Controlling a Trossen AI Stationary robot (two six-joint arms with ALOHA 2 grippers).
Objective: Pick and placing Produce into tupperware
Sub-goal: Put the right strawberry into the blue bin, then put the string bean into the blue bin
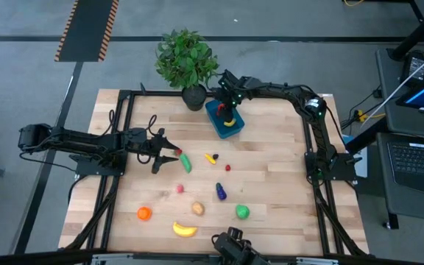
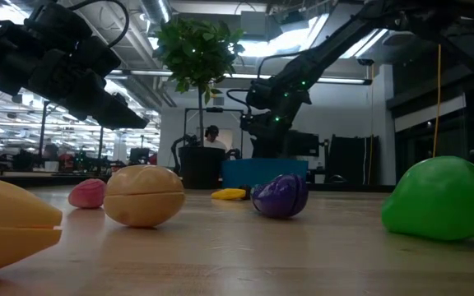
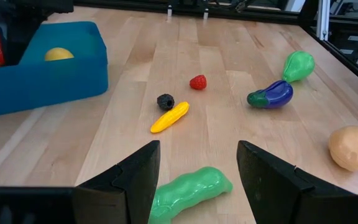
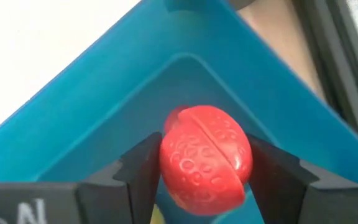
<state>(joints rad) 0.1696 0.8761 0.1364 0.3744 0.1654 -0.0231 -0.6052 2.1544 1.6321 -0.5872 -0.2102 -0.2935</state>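
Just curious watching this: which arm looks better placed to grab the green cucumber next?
The left. Its open gripper hovers right at the green cucumber, while the right gripper is over the blue container with a red strawberry between its fingers.

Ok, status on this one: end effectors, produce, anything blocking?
Right end effector over blue tupperware, red strawberry between its fingers. Left end effector open above green cucumber. Nothing in the way.

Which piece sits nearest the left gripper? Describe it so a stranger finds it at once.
Start at the left gripper reaching in over the wooden table. Just beyond its open fingers lies the green cucumber. It is the only long green piece; the other green one is round.
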